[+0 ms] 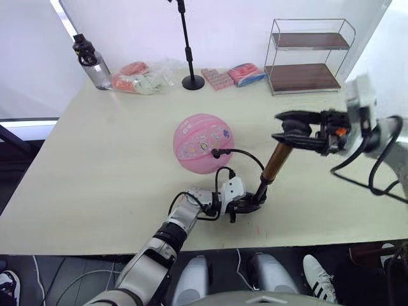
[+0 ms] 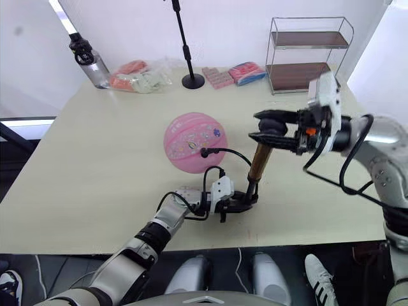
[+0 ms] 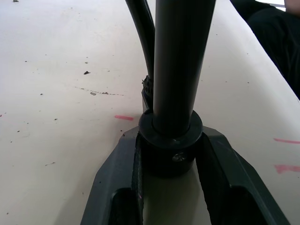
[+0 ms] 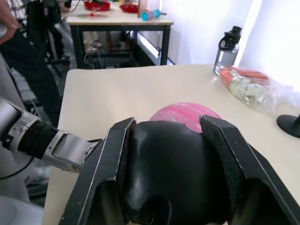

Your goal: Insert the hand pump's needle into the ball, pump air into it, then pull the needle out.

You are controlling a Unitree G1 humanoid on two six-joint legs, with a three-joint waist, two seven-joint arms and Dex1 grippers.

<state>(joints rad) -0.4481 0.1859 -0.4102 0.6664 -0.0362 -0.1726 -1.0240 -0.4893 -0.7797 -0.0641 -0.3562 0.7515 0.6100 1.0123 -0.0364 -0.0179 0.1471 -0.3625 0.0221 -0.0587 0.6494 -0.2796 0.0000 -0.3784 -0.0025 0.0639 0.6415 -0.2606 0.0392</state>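
I am clamping the hand pump (image 1: 275, 163) base with my left gripper (image 1: 245, 205) and its T-handle (image 1: 294, 129) with my right gripper (image 2: 273, 132); tilted pumping could yank the needle (image 1: 215, 153) from the ball (image 1: 203, 143).

Bright daylight washes out the back wall, shadows are soft, and the close left-wrist foreground seems slightly blurred.

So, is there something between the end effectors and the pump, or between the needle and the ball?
Nothing visible. The left end effector clamps the hand pump at its base, the right end effector grips the T-handle, and the needle fitting already sits against the ball.
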